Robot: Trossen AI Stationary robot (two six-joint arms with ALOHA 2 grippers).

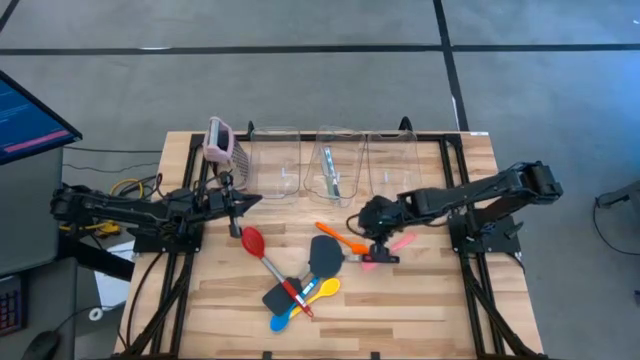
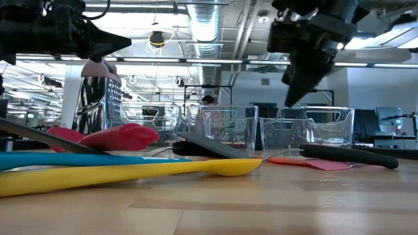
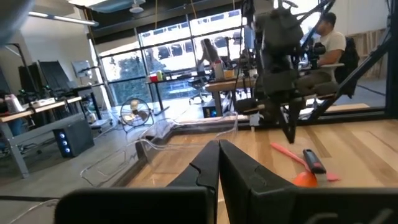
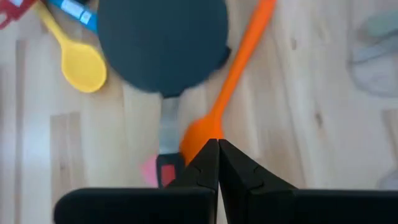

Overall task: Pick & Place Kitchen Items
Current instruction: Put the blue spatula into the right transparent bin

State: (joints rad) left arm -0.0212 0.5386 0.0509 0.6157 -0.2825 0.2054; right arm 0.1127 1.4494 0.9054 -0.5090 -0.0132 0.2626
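In the high view, at centre left, the left gripper (image 1: pixel 244 201) waits above the table with its fingers pressed together on nothing, just above the red spoon (image 1: pixel 252 240). At upper left stands the pink-topped grater (image 1: pixel 219 141), with the three clear bins (image 1: pixel 330 160) in a row to its right.

Lower centre holds the pile of utensils: the red-handled tool (image 1: pixel 297 296), the blue spoon (image 1: pixel 290 316) and the yellow spoon (image 1: pixel 322 289), with the black spatula (image 1: pixel 325 254) just above them.

Right of centre, the right gripper (image 1: pixel 375 240) hangs over the orange spatula (image 1: pixel 338 236) and the pink spatula (image 1: pixel 390 248), clenched and empty. The step in hand looks like an approach to pick one of these. The next move calls for spreading the fingers, then lowering astride the chosen handle.

The right wrist view shows what the overhead view cannot: the closed fingertips (image 4: pixel 210 163) sit right over the orange spatula's (image 4: pixel 233 74) blade end, with the black spatula's (image 4: pixel 161 37) head beside it. The low view shows that gripper (image 2: pixel 292 98) clear of the table, well above the utensils.
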